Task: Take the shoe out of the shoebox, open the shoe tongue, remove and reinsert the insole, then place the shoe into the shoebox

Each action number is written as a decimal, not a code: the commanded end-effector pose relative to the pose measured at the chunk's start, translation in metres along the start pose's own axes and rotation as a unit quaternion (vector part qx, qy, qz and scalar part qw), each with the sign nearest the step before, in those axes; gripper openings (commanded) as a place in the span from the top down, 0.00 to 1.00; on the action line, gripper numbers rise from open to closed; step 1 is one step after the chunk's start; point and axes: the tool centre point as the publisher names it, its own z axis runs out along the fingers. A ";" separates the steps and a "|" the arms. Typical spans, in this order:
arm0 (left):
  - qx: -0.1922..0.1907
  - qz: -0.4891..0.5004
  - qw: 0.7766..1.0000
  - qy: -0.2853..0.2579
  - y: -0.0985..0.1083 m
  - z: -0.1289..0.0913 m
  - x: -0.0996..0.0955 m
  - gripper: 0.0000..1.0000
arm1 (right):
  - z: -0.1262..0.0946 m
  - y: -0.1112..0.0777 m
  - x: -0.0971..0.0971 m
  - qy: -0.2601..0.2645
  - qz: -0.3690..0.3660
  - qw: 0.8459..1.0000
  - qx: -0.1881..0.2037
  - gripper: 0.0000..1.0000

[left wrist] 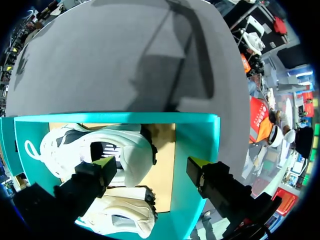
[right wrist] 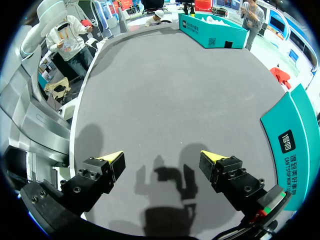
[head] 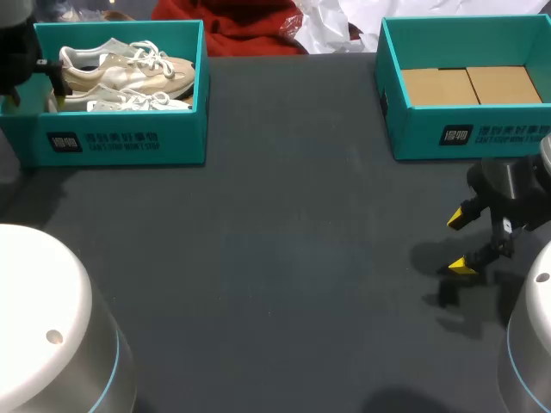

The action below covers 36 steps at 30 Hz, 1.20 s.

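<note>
While both shoes lie in the shoebox (head: 120, 148) at the upper left of the frame, nothing of the task looks done yet. The shoe (head: 129, 70) nearer the back wall stands on its sole, touching the second shoe (head: 145, 101) in front of it. The two fill most of the box.

In the left wrist view the left gripper (left wrist: 150, 165) hangs over this box with its fingers wide apart and nothing between them. One finger is above the shoe's (left wrist: 100, 145) opening. The other is above the box's teal wall (left wrist: 200, 135), not above the inside.

The right gripper (head: 461, 242) hovers above bare table (head: 275, 258) at the lower right of the frame. It is in front of the other box (head: 469, 138) and its fingers too are spread and empty (right wrist: 162, 159).

The risk, as I judge it, lies in the left arm's descent. If it drops straight down, the outer finger could land on the wall, crush it or shove the light box along the table. The shoes are packed so close that a finger may wedge between them, catch a lace or pinch both at once. A tight fit could also lift the box with the shoe, since nothing holds the box down.
</note>
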 end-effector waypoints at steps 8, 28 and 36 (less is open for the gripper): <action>0.003 0.006 1.000 0.006 0.002 0.013 -0.008 0.12 | 0.000 0.000 0.002 -0.002 0.000 1.000 0.001 0.00; 0.016 -0.001 1.000 0.017 0.001 0.034 -0.006 0.15 | 0.000 0.000 0.002 -0.002 0.000 1.000 0.001 0.00; 0.014 0.001 1.000 0.020 0.003 0.041 -0.003 0.20 | 0.000 0.000 0.002 -0.002 0.000 1.000 0.001 0.00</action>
